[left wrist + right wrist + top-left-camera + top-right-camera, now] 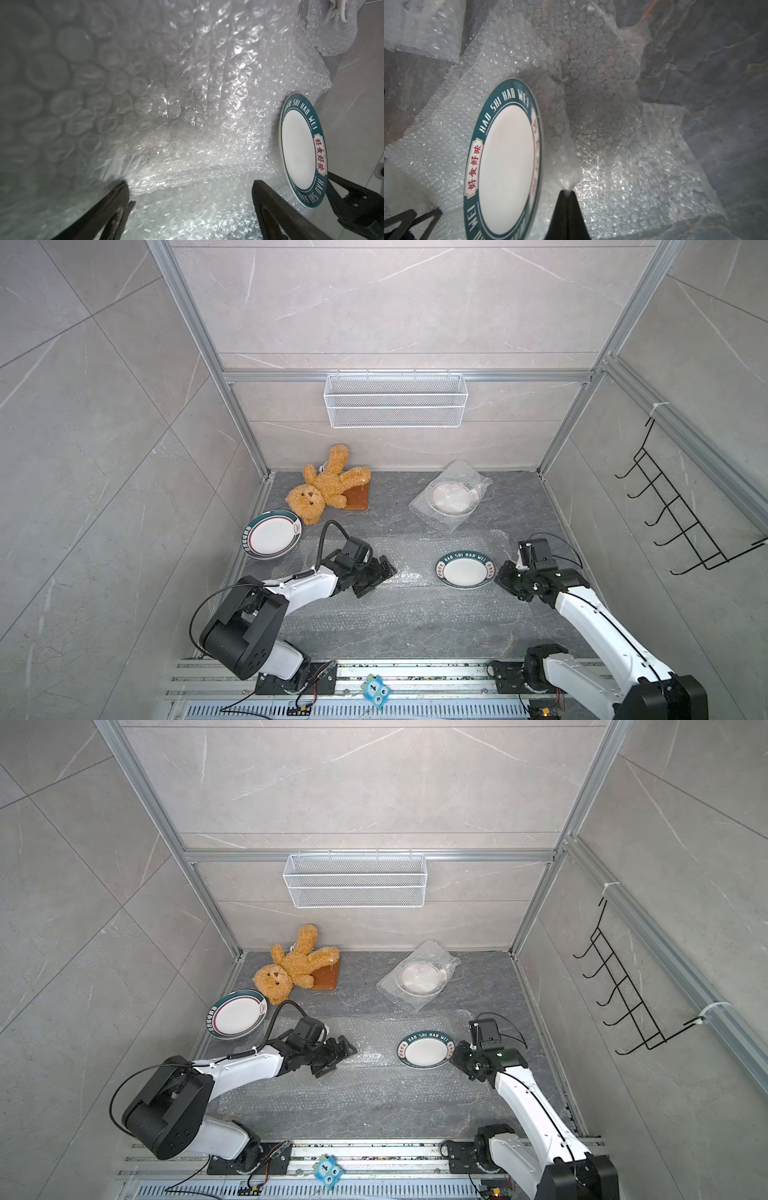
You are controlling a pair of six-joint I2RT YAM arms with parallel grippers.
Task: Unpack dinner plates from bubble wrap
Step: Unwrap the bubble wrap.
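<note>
**Right tool pinching the wrap, left tool wide open**

I read the desk as a clock face, with the back wall at twelve. My right tool (pixel 566 192) is closed. Its two black fingertips are pressed together on a peaked fold of the clear, crinkly bubble wrap sheet (pixel 395 605), which lies spread over the dark grey marbled desk (pixel 374 506).

The pinch sits just beside the three o'clock edge of an unwrapped plate (pixel 466 569). This plate is round and white with a dark green rim band, white lettering and red patches, and it lies face up on the sheet at about three o'clock on the desk.

My left tool (pixel 190 184) is near the middle of the desk, over the same sheet. Its fingers stand far apart with nothing between them. I cannot tell whether the tips touch the plastic.

A second bare plate (pixel 272 534) of a different pattern rests at the desk's nine o'clock edge, well apart from both tools. At about one o'clock a third plate (pixel 453 497) is inside a clear bubble wrap pouch (pixel 446 520), and I see only its pale face through the plastic.

At eleven o'clock a fluffy tan teddy bear (pixel 320 489) sprawls across a brown square slab (pixel 358 499). A white wire mesh basket (pixel 395 400) hangs on the back wall, and a black wire hook rack (pixel 681 514) hangs on the wall at three o'clock.
</note>
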